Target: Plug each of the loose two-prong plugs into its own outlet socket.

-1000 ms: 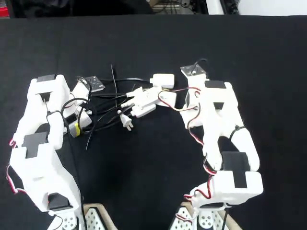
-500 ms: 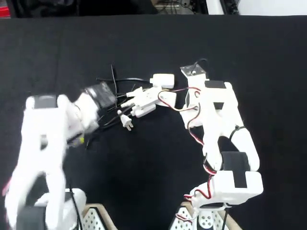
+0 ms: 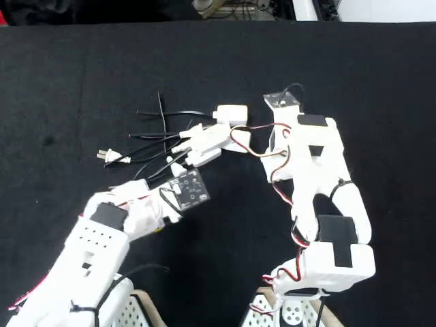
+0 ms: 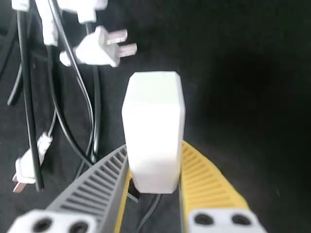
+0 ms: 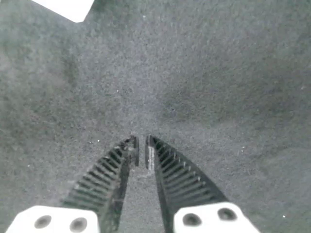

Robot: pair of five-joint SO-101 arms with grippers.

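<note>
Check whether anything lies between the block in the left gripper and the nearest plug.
Nothing visible does. The left gripper holds the block, and bare black cloth separates it from the nearest plug; the cables run alongside, not across.

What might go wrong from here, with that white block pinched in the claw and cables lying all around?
The left gripper grips the white block by one end only, so it might tilt or slip when pushed. The nearest two-prong plug lies loose, with its prongs not aimed at the block, so a push may just shove it away. The black cables cross one another and could snag.
</note>
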